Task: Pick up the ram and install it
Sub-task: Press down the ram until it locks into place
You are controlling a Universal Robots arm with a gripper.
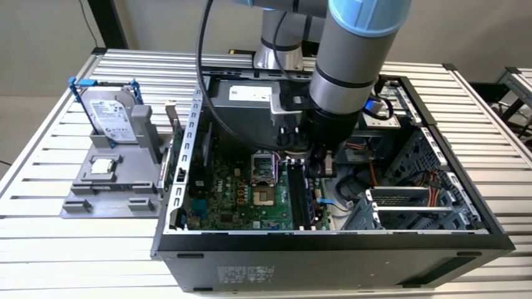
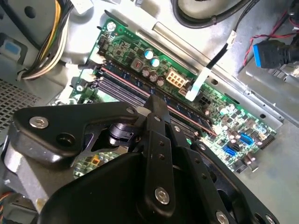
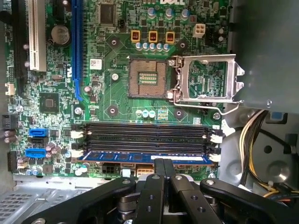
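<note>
— Where is the ram (image 3: 140, 157)?

— In the first wrist view it lies in the memory slot on the gripper's side of the row, its blue-green edge running between the white end clips. The other memory slots (image 3: 145, 133) beside it are dark.

— And the gripper (image 3: 164, 161)?

— Its fingers are drawn close together, holding nothing between them. Their tips sit at the ram's long edge; I cannot tell whether they touch it. In the exterior view the gripper (image 1: 320, 168) hangs inside the computer case (image 1: 332, 240), over the motherboard (image 1: 241, 193).

— Any writing?

— A white label (image 1: 251, 93) on the grey box at the far end of the case, a sticker on the hard drive (image 1: 112, 118), and another on the case's near wall. None is legible.

— Room to move?

— It is tight. The case walls ring the board, the raised socket frame (image 3: 208, 79) stands just beyond the slots, and yellow cables (image 3: 252, 130) crowd one end. On the exterior view's left, the hard drive and the processor chip (image 1: 101, 166) sit on a grey holder (image 1: 108, 187) on the desk (image 1: 50, 249), well apart from the arm.
</note>
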